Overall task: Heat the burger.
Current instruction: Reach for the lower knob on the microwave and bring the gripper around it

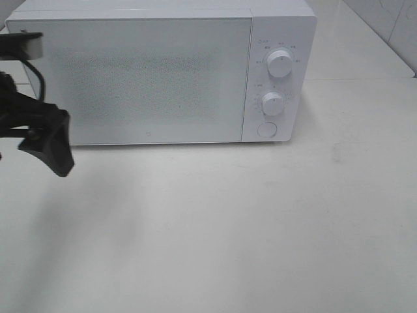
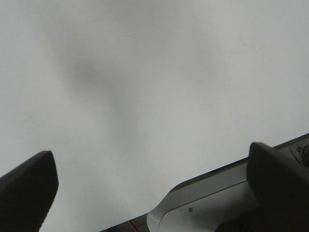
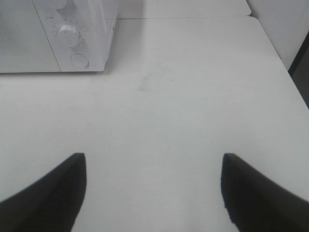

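Your left gripper [image 2: 152, 159], at the high view's left edge, stands wide open, empty; your right gripper [image 3: 154, 162] likewise, over the table [image 3: 169, 111]. You cannot tell where the burger is: the microwave [image 1: 143, 78], upper centre, appears shut.

Microwave [image 1: 143, 78]: white, door shut, on table [image 1: 228, 228].
Knobs [image 1: 280, 63]: two, right panel, one above other.
Button [image 1: 266, 129]: round, under knobs.

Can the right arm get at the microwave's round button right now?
Probably yes: the right end effector is open, and only bare table lies between it and the button on the microwave.
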Controlling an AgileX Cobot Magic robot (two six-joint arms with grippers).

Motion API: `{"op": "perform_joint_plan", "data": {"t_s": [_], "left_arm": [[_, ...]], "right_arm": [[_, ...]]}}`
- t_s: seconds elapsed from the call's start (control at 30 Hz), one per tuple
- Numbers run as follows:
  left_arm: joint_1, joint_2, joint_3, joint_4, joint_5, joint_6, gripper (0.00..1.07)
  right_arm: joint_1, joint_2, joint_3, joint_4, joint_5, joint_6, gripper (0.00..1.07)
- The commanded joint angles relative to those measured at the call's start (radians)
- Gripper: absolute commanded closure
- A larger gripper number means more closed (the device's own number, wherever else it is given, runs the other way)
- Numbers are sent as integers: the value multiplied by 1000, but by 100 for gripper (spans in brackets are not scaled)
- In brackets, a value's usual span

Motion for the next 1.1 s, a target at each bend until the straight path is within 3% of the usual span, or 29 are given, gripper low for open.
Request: {"op": "perform_joint_plan", "data": {"t_s": [0.03,0.07,0.13,0.27,0.43,0.67,0.87,0.93,1.1], "left_arm": [[55,-47,21,1,30,10,6],[112,-88,49,2,30,23,6],[134,-106,65,2,30,26,6],[255,-211,151,-2,35,23,6],[324,-336,221,3,39,15,6],[334,-503,305,32,41,15,6],[334,-687,427,48,28,-6,6],[334,-817,517,57,5,-27,6],[334,-940,573,52,-21,-27,6]], "right_arm": [[-3,-30,1,3,-7,-8,32],[-3,-30,1,3,-7,-8,32],[-3,-30,1,3,-7,-7,32],[-3,-30,1,3,-7,-7,32],[-3,-30,1,3,-7,-7,32],[-3,-30,1,3,-7,-7,32],[-3,-30,1,3,-7,-7,32],[-3,-30,1,3,-7,-7,32],[-3,-30,1,3,-7,-7,32]]}}
